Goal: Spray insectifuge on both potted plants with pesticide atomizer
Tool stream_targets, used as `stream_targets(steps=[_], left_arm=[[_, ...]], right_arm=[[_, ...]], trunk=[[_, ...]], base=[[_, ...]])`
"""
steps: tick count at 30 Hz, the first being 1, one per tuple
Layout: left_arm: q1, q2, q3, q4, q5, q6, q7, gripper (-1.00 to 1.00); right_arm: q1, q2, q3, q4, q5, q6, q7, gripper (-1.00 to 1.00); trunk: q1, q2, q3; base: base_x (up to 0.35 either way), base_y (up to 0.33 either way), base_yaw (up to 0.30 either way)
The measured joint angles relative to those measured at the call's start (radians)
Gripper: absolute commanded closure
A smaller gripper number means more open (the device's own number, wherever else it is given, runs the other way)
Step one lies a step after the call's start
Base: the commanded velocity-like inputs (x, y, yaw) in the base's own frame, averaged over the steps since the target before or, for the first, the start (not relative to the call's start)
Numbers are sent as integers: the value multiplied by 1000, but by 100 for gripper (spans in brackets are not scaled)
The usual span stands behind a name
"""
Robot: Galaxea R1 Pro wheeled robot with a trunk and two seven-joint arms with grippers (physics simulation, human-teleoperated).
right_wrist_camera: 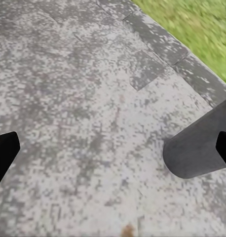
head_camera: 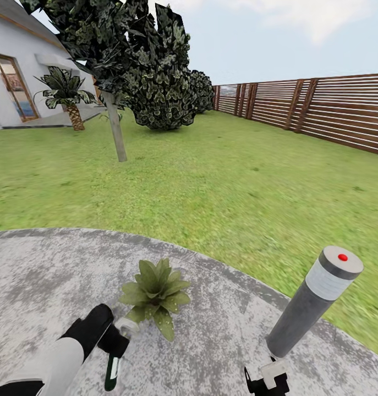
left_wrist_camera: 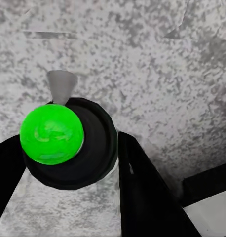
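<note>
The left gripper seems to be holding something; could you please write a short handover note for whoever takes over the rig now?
Left gripper: shut on the pesticide atomizer, spray head toward the potted plant on the stone patio.
Right gripper: open, holding nothing, low beside the grey bollard lamp.
Done: atomizer picked up and brought to this plant.
Left: spray is visible on this plant's lower leaves; then find and spray the second one.

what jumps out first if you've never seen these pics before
The grey bollard lamp with its red dot leans up at the patio's right edge, beside the lawn. Mid-patio sits a potted plant, and just short of it the left gripper holds the pesticide atomizer, whose bright green end glows in the left wrist view.
</note>
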Motion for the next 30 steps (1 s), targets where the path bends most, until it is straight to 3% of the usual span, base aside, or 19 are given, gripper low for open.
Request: stream_targets(steps=[2, 3, 6, 9, 16, 23, 27, 30], left_arm=[[2, 39, 0, 0, 4, -34, 1, 100], [3, 47, 1, 0, 9, -46, 1, 100], [3, 53, 2, 0, 12, -145, 2, 100], [3, 55, 1, 5, 9, -170, 3, 100], [31, 54, 2, 5, 9, -162, 3, 100], [33, 52, 0, 14, 6, -158, 3, 100], [34, 50, 1, 16, -43, -156, 4, 100], [34, 49, 2, 11, -58, -136, 4, 100]], right_arm=[[0, 2, 0, 0, -2, 0, 0, -100], [0, 3, 0, 0, -3, 0, 0, -100], [0, 4, -1, 0, -5, 0, 0, -100], [0, 4, -2, 0, -6, 0, 0, -100], [0, 4, -3, 0, -6, 0, -1, -100], [0, 4, -3, 0, -6, 0, -2, -100], [0, 4, -3, 0, -6, 0, -2, -100], [0, 4, -3, 0, -6, 0, -2, -100]], trunk=[[0, 0, 0], [0, 0, 0], [0, 0, 0], [0, 0, 0], [0, 0, 0], [0, 0, 0], [0, 0, 0], [0, 0, 0]], base=[[0, 0, 0], [0, 0, 0], [0, 31, 0], [0, 207, 0], [0, 277, 0], [0, 34, 0], [0, 0, 0], [0, 0, 0]])
